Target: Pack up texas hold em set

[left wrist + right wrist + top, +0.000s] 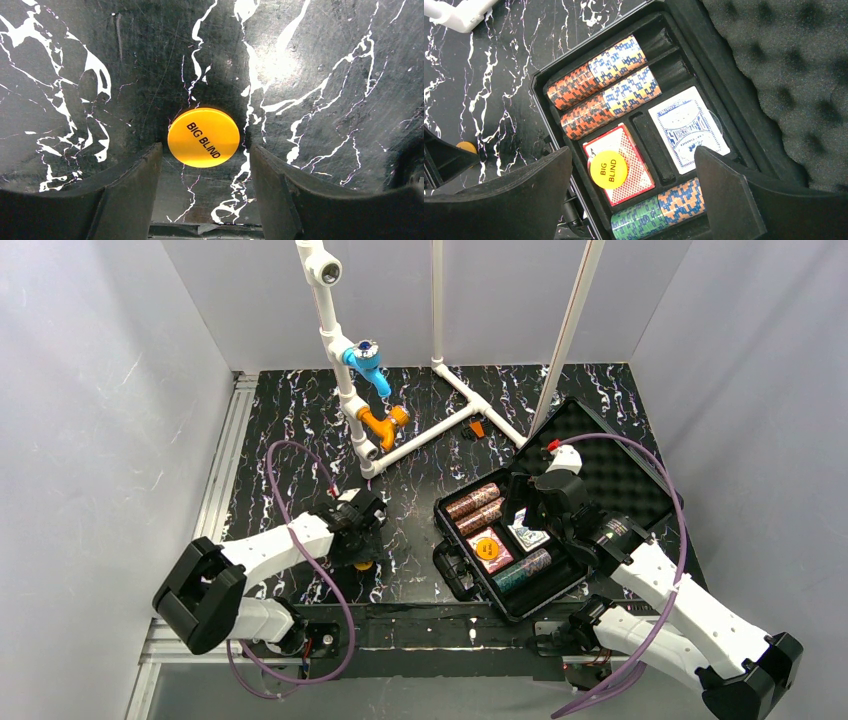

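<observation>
1. Texas hold em set (490,545): most of it sits in the open case (447,565) at the front right of the table (420,480). One loose orange disc (203,137) lies on the table at front left.
2. Left gripper (205,150): fingers (135,180) parted, holding nothing. The loose orange disc, marked BIG BLIND, lies flat on the marbled top just past the tips, in line with the gap. I see no contact with either finger.
3. Right gripper (631,157): fingers (524,190) spread wide and empty, hanging above the case tray.
4. Below the right gripper: red card deck (624,145) with a second orange disc (608,169), also BIG BLIND, lying on it. Blue card deck (686,127) sits in the next slot, with a divider between them.
5. Far side of the tray: two chip rolls (596,75) side by side, red-brown at one end, blue-and-yellow at the other. Near side: green chip roll (639,220), orange-and-blue at its other end.
6. Lid stands open behind the tray, bumpy foam lining (784,75) showing.
7. Further out: white pipe frame (345,390) with blue and orange fittings stands at the back of the table, well apart from both grippers.
</observation>
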